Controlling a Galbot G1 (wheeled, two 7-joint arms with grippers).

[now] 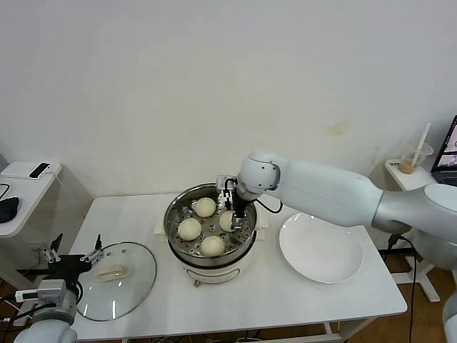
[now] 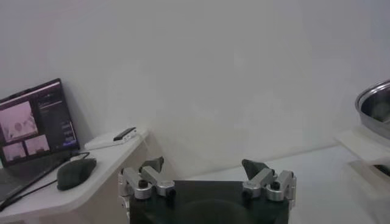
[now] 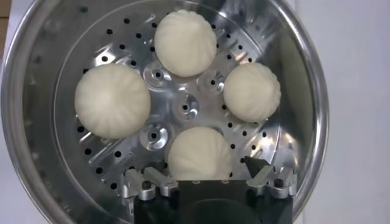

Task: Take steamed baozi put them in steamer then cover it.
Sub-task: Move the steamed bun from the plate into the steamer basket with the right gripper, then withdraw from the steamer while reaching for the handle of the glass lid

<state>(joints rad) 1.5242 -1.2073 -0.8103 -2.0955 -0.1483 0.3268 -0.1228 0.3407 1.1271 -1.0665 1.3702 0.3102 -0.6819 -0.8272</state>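
The steamer (image 1: pixel 173 216) stands in the middle of the white table, uncovered. Four cream-white baozi lie on its perforated tray: one at the back (image 1: pixel 206 207), one on the left (image 1: pixel 189 229), one at the front (image 1: pixel 212 246) and one on the right (image 1: pixel 227 221). My right gripper (image 1: pixel 235 213) hangs just above the right one. In the right wrist view, that gripper (image 3: pixel 204 173) is open, its fingers apart on either side of the nearest baozi (image 3: pixel 200 153) without touching it. The cover (image 1: pixel 136 264) lies flat on the table left of the steamer. My left gripper (image 1: pixel 73 250) is open and empty beside it.
An empty white plate (image 1: pixel 320 249) lies right of the steamer. A side table (image 1: pixel 21 191) with a mouse and a laptop stands at the far left. A drink cup (image 1: pixel 414 158) stands on a stand at the far right. The left wrist view shows the steamer's rim (image 2: pixel 375 109).
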